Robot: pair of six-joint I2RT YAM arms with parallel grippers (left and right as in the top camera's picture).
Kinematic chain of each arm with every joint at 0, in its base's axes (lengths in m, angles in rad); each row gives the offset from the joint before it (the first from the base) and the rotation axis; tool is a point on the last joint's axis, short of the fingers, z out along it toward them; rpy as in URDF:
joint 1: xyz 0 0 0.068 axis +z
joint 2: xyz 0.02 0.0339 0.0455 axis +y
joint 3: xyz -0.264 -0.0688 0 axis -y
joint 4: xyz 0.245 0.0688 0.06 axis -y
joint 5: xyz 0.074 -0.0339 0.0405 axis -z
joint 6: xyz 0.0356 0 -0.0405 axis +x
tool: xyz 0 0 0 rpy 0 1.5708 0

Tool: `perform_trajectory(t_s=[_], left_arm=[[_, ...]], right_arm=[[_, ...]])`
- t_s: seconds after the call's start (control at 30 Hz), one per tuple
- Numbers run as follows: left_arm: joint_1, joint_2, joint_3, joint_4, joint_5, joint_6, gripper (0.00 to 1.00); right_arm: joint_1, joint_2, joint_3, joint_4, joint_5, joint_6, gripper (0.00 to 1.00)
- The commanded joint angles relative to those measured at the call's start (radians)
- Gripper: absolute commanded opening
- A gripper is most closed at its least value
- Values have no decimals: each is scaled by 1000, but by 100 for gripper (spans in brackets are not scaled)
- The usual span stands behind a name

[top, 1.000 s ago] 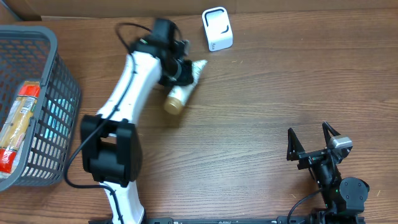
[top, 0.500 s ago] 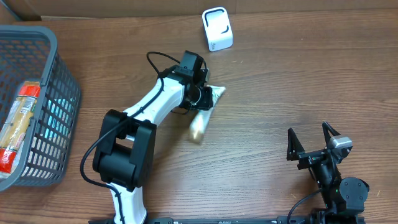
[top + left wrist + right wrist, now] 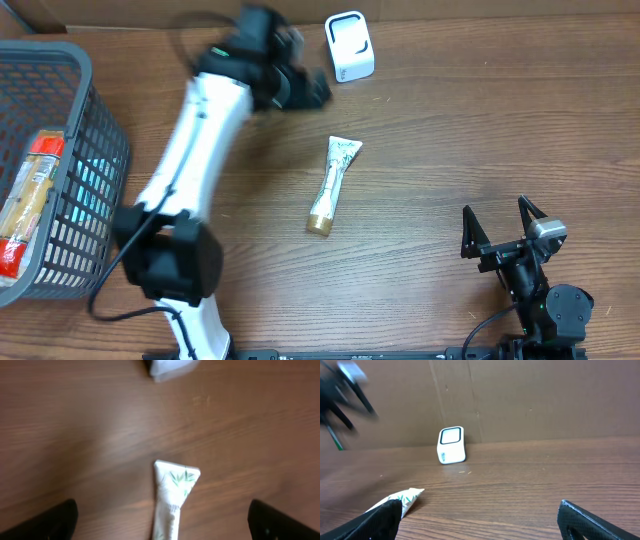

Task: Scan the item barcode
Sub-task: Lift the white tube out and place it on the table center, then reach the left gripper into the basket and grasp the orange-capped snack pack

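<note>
- Overhead view: a small white tube (image 3: pixel 333 186) with a gold cap lies flat on the wooden surface (image 3: pixel 450 130), near the middle and held by nothing. The white scanner (image 3: pixel 349 46) stands at the far edge, apart from the tube. My left end effector (image 3: pixel 298 87) is blurred, up beside the scanner. My right end effector (image 3: pixel 497 214) sits parked near me with its fingers spread. A grey basket (image 3: pixel 88 62) stands at the left.
- Left wrist view: both fingers stand wide apart at the frame's lower corners, with the tube's crimped end on the surface between and beyond them. I see no barcode.
- Right wrist view: fingers spread and empty, with the scanner's window facing me.
- My judgement: the scan is done. Next, I leave the tube lying and move my left arm away.
</note>
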Motion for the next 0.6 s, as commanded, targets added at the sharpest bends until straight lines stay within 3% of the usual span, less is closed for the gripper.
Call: perform_trajectory(t_s=[0.0, 0.1, 0.23, 0.4, 0.57], left_arm=[[185, -87, 338, -148, 0, 103, 99], [330, -88, 523, -285, -9, 170, 100], [539, -88, 655, -430, -103, 169, 100], [784, -83, 642, -511, -295, 112, 100], [914, -83, 542, -467, -332, 90, 100]], right_arm=[[5, -2, -9, 6, 10, 0, 100], [5, -2, -9, 6, 10, 0, 100], [5, -2, -9, 6, 10, 0, 100], [5, -2, -9, 6, 10, 0, 100], [5, -2, -9, 6, 10, 0, 100]])
